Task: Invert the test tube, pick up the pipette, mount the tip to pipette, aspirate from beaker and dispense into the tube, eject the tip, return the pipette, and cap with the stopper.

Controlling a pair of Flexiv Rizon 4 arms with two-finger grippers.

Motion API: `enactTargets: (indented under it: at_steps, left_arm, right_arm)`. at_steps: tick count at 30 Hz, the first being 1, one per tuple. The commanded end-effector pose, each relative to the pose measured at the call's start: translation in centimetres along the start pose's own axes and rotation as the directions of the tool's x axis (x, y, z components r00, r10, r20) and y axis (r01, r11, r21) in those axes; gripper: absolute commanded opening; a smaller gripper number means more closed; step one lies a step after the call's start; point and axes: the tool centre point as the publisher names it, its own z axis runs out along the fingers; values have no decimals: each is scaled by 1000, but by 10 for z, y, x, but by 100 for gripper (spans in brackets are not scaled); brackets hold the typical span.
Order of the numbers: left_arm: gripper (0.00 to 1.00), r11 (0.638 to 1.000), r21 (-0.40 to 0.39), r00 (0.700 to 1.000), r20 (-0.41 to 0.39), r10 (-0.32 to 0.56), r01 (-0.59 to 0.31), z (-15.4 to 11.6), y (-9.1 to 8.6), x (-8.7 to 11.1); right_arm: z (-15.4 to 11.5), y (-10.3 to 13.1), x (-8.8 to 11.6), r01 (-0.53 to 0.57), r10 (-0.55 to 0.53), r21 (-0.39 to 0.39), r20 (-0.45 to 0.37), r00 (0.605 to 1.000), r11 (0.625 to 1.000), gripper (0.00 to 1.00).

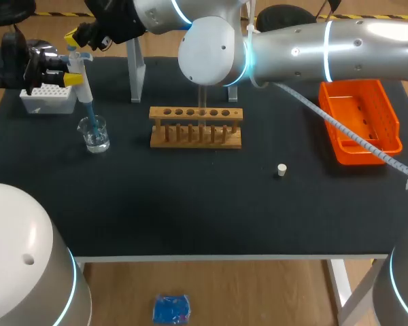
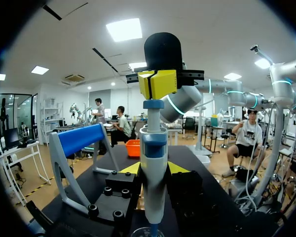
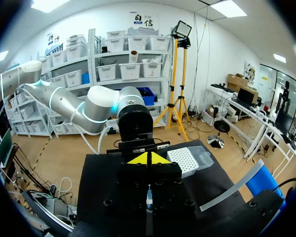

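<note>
Stopper point(image 1: 281, 170): white, loose on the mat, near-right of the wooden rack point(image 1: 196, 128). Beaker point(image 1: 94, 134): left of the rack, with the pipette point(image 1: 85, 95) tip dipped inside. Left gripper point(image 1: 73, 79): clamped on the pipette body. Right gripper point(image 1: 71, 37): fingers together, atop the pipette's plunger end. Tip box point(image 1: 49, 99): far left.

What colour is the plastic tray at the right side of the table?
The tray is orange; the head view shows it best.
</note>
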Motion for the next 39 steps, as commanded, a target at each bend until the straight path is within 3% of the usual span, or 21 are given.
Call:
enactTargets:
  at_steps: [1,39]
  left_arm:
    - [0,1000,1,1000,-3,1,-1,-1,-1,-1]
    - [0,1000,1,1000,-3,1,-1,-1,-1,-1]
  right_arm:
    - [2,-1,-1,-2,2,11,3,1000,1000,0]
    - [18,-19,-6,-2,2,59,-8,1000,998,0]
